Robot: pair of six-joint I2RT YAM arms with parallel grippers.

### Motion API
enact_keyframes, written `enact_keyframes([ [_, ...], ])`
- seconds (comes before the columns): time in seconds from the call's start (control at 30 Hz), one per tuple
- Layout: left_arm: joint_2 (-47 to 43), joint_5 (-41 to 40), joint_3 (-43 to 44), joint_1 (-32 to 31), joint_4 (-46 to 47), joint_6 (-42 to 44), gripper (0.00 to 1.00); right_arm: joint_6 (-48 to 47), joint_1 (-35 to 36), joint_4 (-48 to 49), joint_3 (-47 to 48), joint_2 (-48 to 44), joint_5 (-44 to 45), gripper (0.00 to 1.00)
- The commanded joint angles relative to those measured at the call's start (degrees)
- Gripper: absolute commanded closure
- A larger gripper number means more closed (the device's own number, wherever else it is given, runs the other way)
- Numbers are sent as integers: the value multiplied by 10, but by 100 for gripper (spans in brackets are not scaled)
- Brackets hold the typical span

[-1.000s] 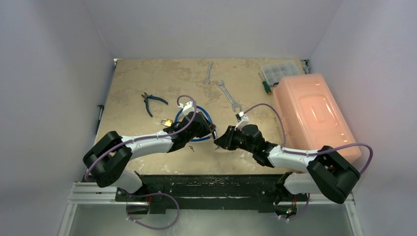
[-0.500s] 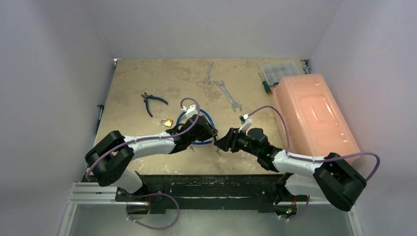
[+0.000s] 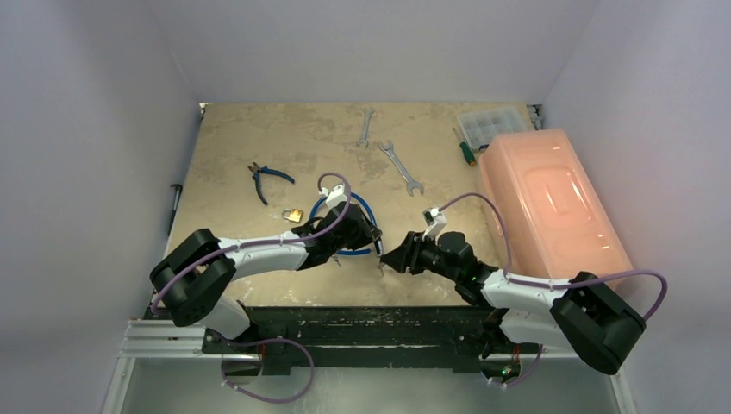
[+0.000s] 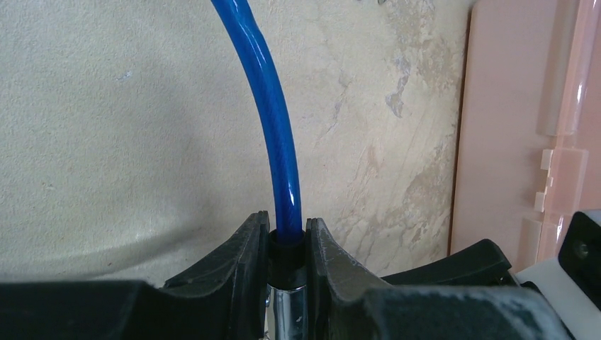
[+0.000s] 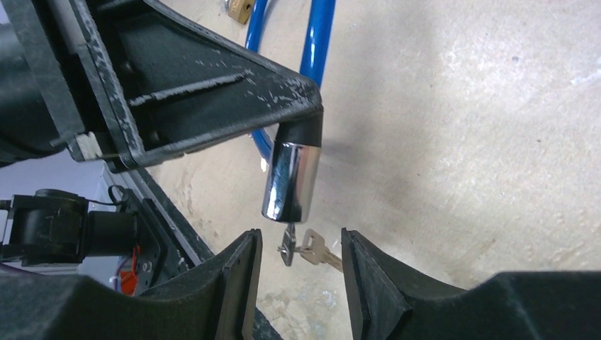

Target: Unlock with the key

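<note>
Top external: The left gripper (image 3: 371, 233) sits at the near-centre of the table (image 3: 241, 147), over the near side of the blue cable lock (image 3: 358, 207), whose loop lies on the surface. The right gripper (image 3: 396, 257) is just to its right and slightly nearer, pointing left at it. The two tips are close together. A small brass padlock (image 3: 293, 215) lies just left of the loop, with blue-handled pliers (image 3: 267, 179) farther left. Two open-ended wrenches (image 3: 400, 167) lie toward the far edge. A pink plastic box (image 3: 547, 203) fills the right side, with a clear compartment case (image 3: 491, 126) and a green-handled screwdriver (image 3: 465, 152) at its far end.

Left wrist: The fingers (image 4: 244, 283) are clamped on the black collar at the cable's end. The blue cable runs up and away from between them.

Right wrist: The chrome lock barrel (image 5: 290, 180) hangs from the left gripper's fingers. The key (image 5: 285, 246) hangs from its lower end, and I cannot tell how deep it is seated. A second key (image 5: 320, 253) hangs beside it on the right. My right jaws stand apart, with both keys in the gap and nothing gripped.
</note>
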Motion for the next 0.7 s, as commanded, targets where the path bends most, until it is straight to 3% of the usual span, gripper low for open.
enact_keyframes([
  [0.0,-8,5,20,-3,29,-9,100,1,-2,29,-28,-24,-8,49],
  [0.67,-10,13,15,-3,39,-15,100,41,-1,188,-27,91,-63,74],
])
